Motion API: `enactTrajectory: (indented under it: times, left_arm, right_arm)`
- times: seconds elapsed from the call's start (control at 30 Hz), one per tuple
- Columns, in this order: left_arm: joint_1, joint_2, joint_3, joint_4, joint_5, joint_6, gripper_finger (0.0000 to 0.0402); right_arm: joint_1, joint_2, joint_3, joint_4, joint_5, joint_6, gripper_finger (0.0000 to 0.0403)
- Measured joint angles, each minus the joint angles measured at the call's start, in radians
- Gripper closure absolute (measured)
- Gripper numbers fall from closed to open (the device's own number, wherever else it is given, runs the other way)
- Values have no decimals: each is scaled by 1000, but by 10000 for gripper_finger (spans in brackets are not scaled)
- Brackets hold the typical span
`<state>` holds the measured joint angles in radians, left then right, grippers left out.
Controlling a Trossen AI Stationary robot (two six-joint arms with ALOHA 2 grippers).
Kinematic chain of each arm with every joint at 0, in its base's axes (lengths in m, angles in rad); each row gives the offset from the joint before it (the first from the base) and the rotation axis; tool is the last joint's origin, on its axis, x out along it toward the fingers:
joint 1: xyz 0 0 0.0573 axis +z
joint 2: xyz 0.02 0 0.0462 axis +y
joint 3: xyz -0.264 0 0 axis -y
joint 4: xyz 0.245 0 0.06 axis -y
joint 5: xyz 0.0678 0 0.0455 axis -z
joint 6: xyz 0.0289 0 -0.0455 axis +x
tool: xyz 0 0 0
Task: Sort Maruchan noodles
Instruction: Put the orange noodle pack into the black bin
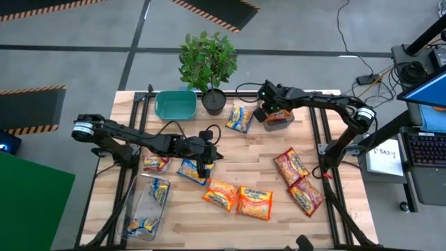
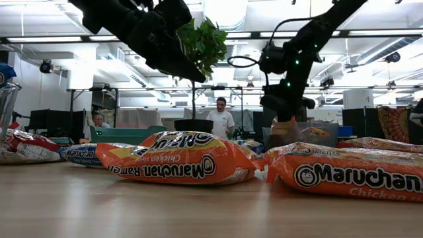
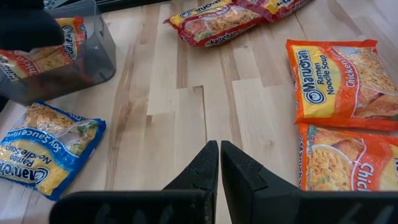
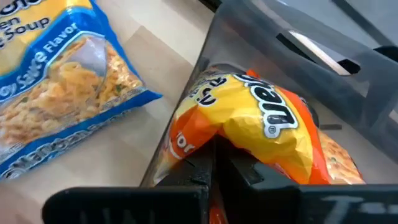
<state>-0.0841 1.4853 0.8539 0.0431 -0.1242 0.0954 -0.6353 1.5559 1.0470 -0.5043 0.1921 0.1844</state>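
We see the wooden table (image 1: 230, 216) with sorting partly done: orange Maruchan noodles (image 1: 255, 201) lie loose, others sit binned. Over the grey bin (image 1: 279, 124), the right gripper (image 4: 217, 163) is closed on an orange packet (image 4: 261, 130); the left gripper (image 3: 219, 163), closed and empty, hovers mid-table.

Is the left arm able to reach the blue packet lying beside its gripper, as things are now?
Probably yes. The left gripper is shut and hovers right beside the blue packet, which lies flat on the table with nothing on top. It would need to open its fingers first.
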Motion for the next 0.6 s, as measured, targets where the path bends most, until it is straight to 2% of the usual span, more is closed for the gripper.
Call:
enactTrajectory:
  times: [0.23, 0.6]
  left_arm:
    - [0, 0, 0, 1, 0, -1, 400]
    - [0, 0, 0, 1, 0, -5, 400]
  right_arm:
    - [3, -4, -56, 96, 1, -13, 390]
    - [3, -30, 91, -81, 11, -12, 390]
